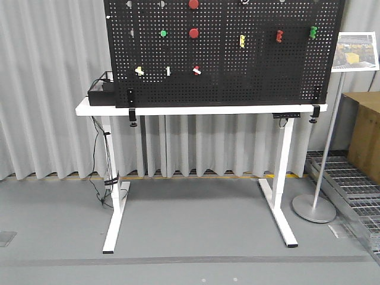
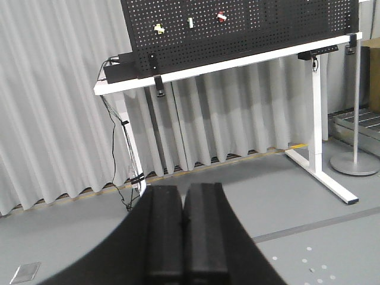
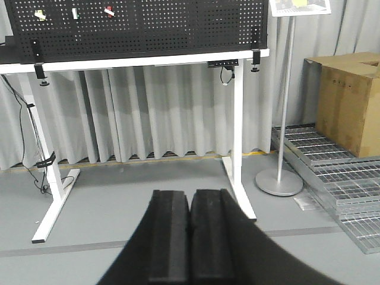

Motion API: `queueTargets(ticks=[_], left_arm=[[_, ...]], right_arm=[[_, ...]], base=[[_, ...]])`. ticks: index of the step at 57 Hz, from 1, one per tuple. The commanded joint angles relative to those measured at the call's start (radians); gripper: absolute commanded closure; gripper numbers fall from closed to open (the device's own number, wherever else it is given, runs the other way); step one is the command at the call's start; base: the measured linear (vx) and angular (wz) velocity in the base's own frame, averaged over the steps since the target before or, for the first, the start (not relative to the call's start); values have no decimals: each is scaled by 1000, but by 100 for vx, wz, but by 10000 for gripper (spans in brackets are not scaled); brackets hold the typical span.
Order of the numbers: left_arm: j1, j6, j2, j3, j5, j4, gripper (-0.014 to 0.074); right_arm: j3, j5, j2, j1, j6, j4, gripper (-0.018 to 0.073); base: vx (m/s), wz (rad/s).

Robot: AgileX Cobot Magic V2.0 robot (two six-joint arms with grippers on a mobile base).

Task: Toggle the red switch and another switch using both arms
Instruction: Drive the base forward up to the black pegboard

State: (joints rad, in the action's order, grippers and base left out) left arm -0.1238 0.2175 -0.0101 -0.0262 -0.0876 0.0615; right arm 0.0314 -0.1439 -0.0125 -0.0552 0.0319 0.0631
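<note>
The red switch [image 1: 196,70], a small red toggle with a white tip, sits low on the black pegboard [image 1: 249,65]. It also shows as the red switch [image 2: 221,16] and the red switch [image 3: 108,10]. Another switch [image 1: 139,70], pale yellow-white, is on the same row further left, also seen as another switch [image 2: 159,28] and another switch [image 3: 40,14]. My left gripper [image 2: 183,193] and right gripper [image 3: 190,196] are both shut on nothing, low over the grey floor and far from the board. Neither arm shows in the front view.
An upright white toggle with green base [image 1: 168,71] stands between the two switches. Large red push buttons [image 1: 194,32] are above. The board rests on a white table [image 1: 237,110] beside a black box [image 1: 102,94]. A sign stand [image 1: 315,208], cardboard box [image 3: 350,101] and floor grates [image 3: 338,178] are to the right.
</note>
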Motion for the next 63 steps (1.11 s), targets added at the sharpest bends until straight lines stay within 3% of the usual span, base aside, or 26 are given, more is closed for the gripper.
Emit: queueTargets(ticks=[1, 63], left_arm=[[1, -12, -18, -20, 79, 3, 594], [1, -12, -18, -20, 79, 3, 594]], right_arm=[[5, 81, -11, -6, 8, -7, 566], [5, 81, -11, -6, 8, -7, 566]], base=[[0, 0], [5, -1]])
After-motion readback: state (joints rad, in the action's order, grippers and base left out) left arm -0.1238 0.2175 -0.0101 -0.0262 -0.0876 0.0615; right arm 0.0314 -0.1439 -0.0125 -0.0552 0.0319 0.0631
